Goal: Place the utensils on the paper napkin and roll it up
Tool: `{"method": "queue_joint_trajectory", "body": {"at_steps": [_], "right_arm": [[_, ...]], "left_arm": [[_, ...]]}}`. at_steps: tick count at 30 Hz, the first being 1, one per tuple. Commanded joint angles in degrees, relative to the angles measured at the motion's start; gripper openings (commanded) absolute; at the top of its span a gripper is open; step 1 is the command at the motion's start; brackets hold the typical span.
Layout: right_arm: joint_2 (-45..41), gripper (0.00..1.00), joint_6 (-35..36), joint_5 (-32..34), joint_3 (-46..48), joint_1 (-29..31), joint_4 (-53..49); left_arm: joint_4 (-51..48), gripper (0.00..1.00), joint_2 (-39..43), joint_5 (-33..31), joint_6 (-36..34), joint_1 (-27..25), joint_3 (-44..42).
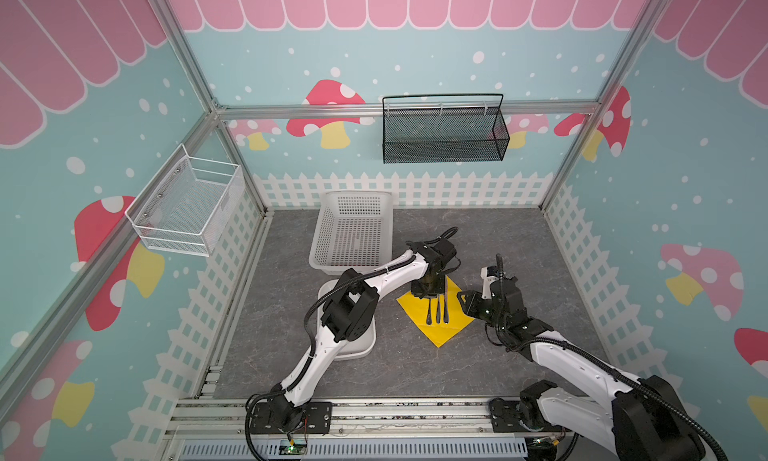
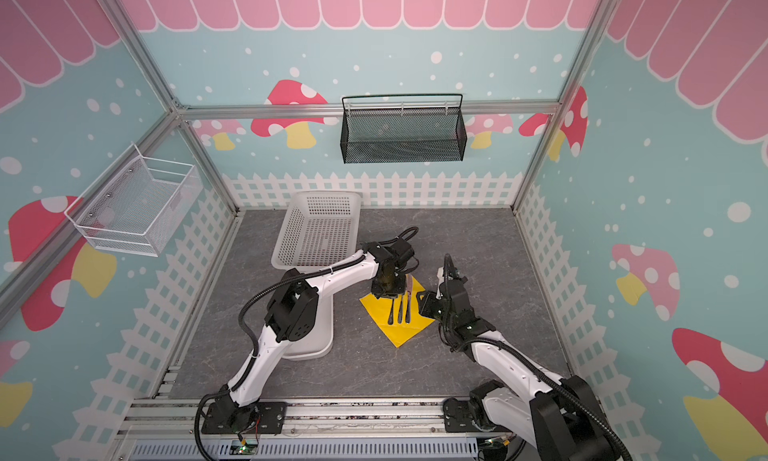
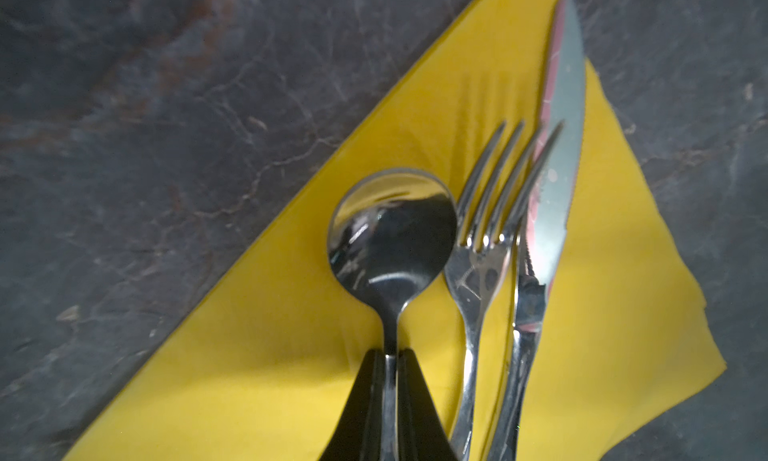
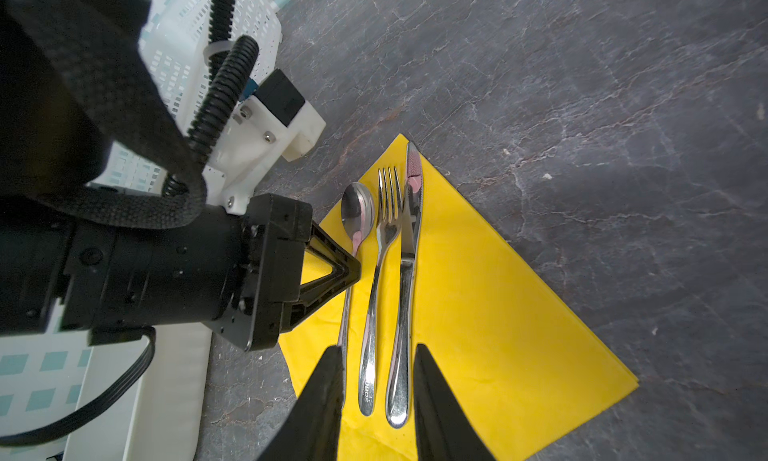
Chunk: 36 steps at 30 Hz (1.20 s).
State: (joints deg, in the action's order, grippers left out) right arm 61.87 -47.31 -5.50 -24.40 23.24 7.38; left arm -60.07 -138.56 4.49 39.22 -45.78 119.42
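The yellow paper napkin [image 1: 438, 334] [image 2: 400, 336] lies as a diamond on the grey tabletop. Three utensils rest side by side on it: the spoon [image 3: 390, 230] [image 4: 357, 214], the fork [image 3: 478, 272] [image 4: 384, 238] and the knife [image 3: 557, 168] [image 4: 409, 251]. My left gripper [image 3: 390, 353] [image 1: 428, 290] points down at the napkin's far corner, shut on the spoon's neck. My right gripper [image 4: 378, 351] [image 1: 463, 299] hovers open at the napkin's right edge. In the right wrist view the fork and knife handle ends show between its fingers, and one finger hides the end of the spoon's handle.
A white perforated basket [image 1: 357, 195] stands behind the napkin, partly under the left arm. A white oblong tray [image 1: 363, 346] lies left of the napkin beneath that arm's elbow. A black mesh basket [image 1: 442, 135] hangs on the back wall, a white wire basket [image 1: 187, 205] on the left wall.
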Motion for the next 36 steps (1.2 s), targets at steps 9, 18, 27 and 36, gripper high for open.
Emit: {"method": "queue_joint_trajectory", "body": {"at_steps": [9,18,27,36], "right_arm": [[-0.35,0.32,-0.94,-0.19,1.08,-0.31,-0.61],[-0.08,0.32,-1.07,-0.40,1.23,-0.35,-0.61],[-0.34,0.32,-0.86,-0.48,1.37,-0.39,-0.70],[-0.52,0.35,0.12,-1.40,1.18,-0.39,-0.69]], "left_arm": [[-0.90,0.11,-0.71,-1.57,0.20,-0.10,2.22],[0.05,0.11,-0.36,-1.67,0.77,-0.10,2.39],[0.59,0.12,0.72,-0.96,0.87,-0.10,1.79],[2.35,0.20,8.13,-3.25,1.01,-0.21,-2.11]]}}
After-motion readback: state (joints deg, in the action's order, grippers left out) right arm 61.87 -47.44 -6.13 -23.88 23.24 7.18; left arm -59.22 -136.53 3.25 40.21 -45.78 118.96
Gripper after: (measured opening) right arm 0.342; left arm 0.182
